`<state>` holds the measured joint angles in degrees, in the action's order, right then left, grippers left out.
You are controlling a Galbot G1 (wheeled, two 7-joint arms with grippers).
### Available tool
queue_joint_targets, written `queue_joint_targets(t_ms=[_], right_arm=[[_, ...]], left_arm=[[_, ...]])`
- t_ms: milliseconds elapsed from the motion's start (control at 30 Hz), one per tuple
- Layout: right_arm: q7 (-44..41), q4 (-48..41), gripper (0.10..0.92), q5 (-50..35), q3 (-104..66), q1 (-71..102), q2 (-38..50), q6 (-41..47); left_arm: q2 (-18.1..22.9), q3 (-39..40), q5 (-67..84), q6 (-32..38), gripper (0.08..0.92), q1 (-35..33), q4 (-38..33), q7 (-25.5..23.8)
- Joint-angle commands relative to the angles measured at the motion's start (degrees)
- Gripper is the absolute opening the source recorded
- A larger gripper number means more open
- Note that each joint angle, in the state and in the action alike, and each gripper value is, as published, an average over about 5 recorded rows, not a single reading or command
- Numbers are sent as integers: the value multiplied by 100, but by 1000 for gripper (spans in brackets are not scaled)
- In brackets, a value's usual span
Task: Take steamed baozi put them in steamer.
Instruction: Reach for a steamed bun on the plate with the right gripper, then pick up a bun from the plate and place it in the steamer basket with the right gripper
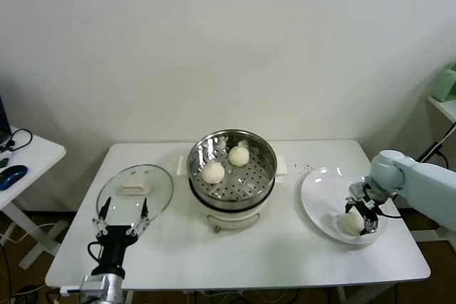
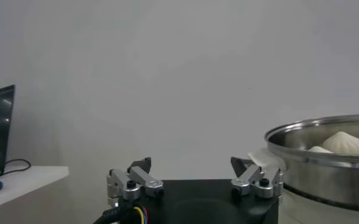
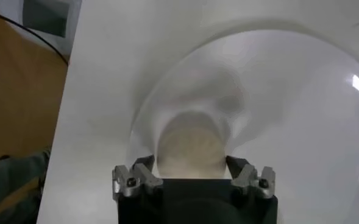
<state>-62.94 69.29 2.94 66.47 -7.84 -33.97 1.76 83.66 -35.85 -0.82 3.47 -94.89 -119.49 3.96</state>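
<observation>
The shiny steamer (image 1: 268,173) stands mid-table and holds two cream-white steamed baozi (image 1: 213,172) (image 1: 239,155). In the left wrist view the steamer (image 2: 325,161) shows two baozi (image 2: 347,143) over its rim. A third baozi (image 1: 350,224) lies on the white plate (image 1: 320,190) at the right. My right gripper (image 1: 360,217) is down over it. In the right wrist view that baozi (image 3: 190,143) fills the gap of the right gripper (image 3: 191,163), with a finger against each side, and it still rests on the plate (image 3: 301,122). My left gripper (image 1: 122,211) (image 2: 191,167) waits open and empty at the table's front left.
A glass lid (image 1: 135,189) lies flat on the table just beyond the left gripper, left of the steamer. A small side table with a dark mouse (image 1: 13,176) stands at the far left. At the far right, a shelf (image 1: 445,105) juts in beside the right arm.
</observation>
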Motion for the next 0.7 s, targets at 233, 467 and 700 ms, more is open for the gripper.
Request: queue_joint_targets(t_ms=[233,467,700], right_arm=[[14,4,687,-49,-67,-66,-40,-4],[-178,313,687,-40,-335,-914,-121,-600],[-351,660,687,1213,37,-2682,-642,-2172]], left_arm=[[-6,-1,2,-2,823,8,-2,-1],[-35,-10,-1,-1,823,-21,-27,-5],[-36,-15,-18,3,823,-82,-68,-8]])
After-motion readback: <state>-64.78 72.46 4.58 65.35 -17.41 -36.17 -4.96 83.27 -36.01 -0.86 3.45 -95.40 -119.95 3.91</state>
